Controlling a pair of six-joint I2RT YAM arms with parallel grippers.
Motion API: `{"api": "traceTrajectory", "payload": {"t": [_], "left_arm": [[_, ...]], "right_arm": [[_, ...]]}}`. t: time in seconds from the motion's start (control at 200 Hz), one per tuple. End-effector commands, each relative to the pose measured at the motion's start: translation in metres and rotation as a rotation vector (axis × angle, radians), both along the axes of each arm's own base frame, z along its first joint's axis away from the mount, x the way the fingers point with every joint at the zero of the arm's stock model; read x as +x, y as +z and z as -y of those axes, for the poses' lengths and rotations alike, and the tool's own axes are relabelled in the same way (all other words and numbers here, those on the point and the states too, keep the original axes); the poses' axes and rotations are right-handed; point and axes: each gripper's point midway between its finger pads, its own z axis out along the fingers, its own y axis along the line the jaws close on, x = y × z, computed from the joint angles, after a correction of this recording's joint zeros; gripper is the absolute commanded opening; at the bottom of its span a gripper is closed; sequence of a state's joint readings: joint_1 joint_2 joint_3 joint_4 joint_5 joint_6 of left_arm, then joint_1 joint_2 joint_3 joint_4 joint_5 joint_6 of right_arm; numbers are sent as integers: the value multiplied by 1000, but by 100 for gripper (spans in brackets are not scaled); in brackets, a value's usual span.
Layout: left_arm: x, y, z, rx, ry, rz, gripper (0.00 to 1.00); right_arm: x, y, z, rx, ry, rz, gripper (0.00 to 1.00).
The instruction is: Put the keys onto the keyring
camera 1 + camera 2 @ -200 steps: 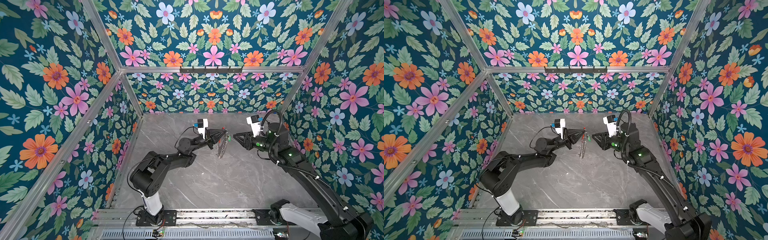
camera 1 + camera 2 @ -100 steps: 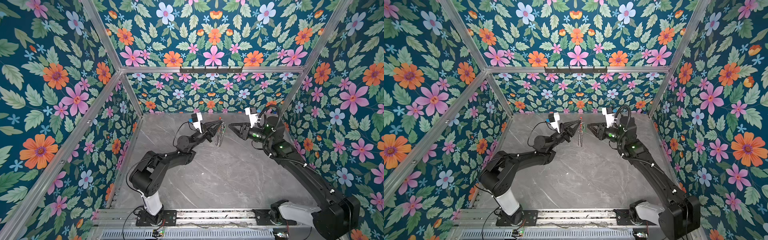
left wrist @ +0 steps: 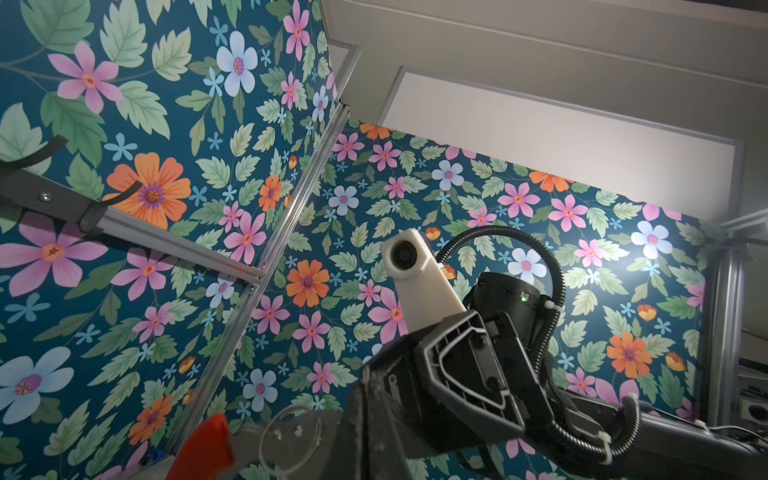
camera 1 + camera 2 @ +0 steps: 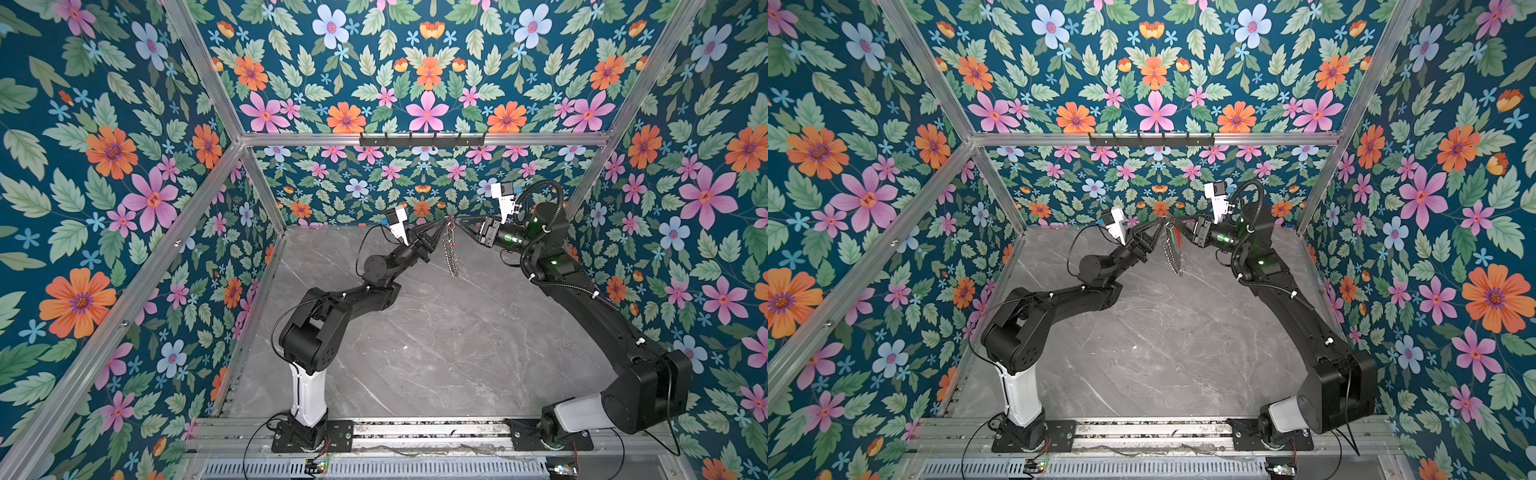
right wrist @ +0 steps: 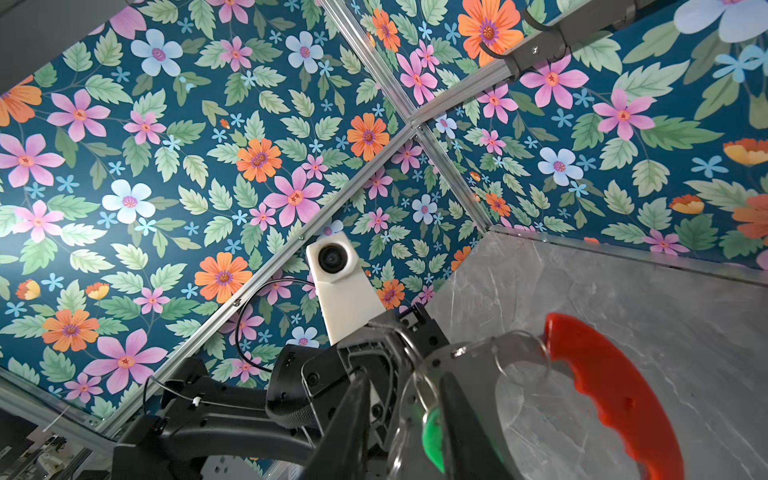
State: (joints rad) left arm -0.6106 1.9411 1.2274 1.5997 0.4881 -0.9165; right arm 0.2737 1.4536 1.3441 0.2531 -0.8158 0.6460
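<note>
Now the key (image 5: pixel 432 434), a small thing with a bright green head, sits between the fingers of the right gripper (image 5: pixel 406 378), its head against one finger (image 5: pixel 461 419). The jaws stand part open and do not pinch it yet, and the shaft is hidden. Just beside it, touching or nearly so, is the keyring (image 4: pixel 451 253). It hangs edge-on in both top views (image 4: pixel 1173 253) from the left gripper (image 4: pixel 444 223), whose jaws are closed tight on the top of the grey rim. The red arc (image 5: pixel 615 399) curves along the side of the ring that faces the right arm. Thin silver loops (image 5: pixel 544 353) cross the rim close to the key's head.

Compared with a second ago, both arms have lifted and carried the pair away from the middle of the table (image 4: pixel 415 340) toward the middle of its far edge. The right gripper, which stood apart from the ring then, has closed in until its tips meet the left gripper's tips at the ring's top. I judge that the approach is over and the threading itself is still to come: the key must catch one of those loops. The ring hangs free below the grip, so a push from the key may swing it rather than open a loop.
</note>
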Motion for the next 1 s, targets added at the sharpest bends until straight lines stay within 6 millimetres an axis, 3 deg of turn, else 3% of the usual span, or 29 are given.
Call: {"api": "traceTrajectory", "payload": {"t": [0.0, 0.43, 0.68, 0.885, 0.995], "left_arm": [[-1, 19, -8, -80, -32, 34, 0], [9, 29, -5, -125, -76, 17, 0], [13, 28, -6, -134, -81, 5, 0], [17, 28, -7, -148, -83, -13, 0], [20, 28, -7, -159, -93, -26, 0]], "right_arm": [[1, 8, -5, 8, 47, 13, 28], [26, 10, -10, 16, 63, 20, 28], [31, 17, -13, 45, 88, 27, 28], [30, 15, -13, 51, 92, 24, 9], [29, 14, -14, 57, 96, 20, 6]]}}
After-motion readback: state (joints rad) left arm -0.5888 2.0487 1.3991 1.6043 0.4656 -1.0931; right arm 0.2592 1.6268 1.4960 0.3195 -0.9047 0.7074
